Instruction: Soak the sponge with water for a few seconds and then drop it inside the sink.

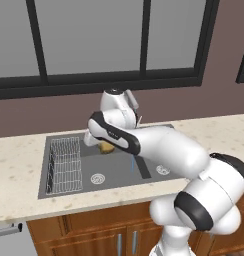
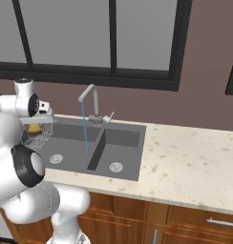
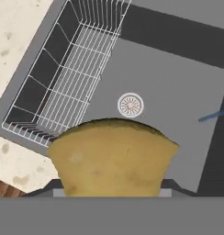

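Note:
My gripper (image 1: 104, 143) is shut on the yellow-brown sponge (image 1: 107, 148), holding it above the left basin of the dark grey sink (image 1: 57, 139). In the hand view the sponge (image 3: 114, 158) covers the fingertips, with the round silver drain (image 3: 131, 105) below it. A thin pale-blue stream of water (image 2: 85, 136) falls from the silver faucet (image 2: 89, 94) near the sink's divider. The water (image 3: 215, 114) runs to the right of the sponge and does not touch it. From the right base view the sponge (image 2: 34, 128) peeks out under the hand.
A white wire rack (image 1: 64, 165) fills the left part of the left basin, close beside the sponge. The right basin has its own drain (image 2: 116, 167). Speckled counter (image 2: 195, 162) surrounds the sink, with a wall and window behind and wooden cabinets below.

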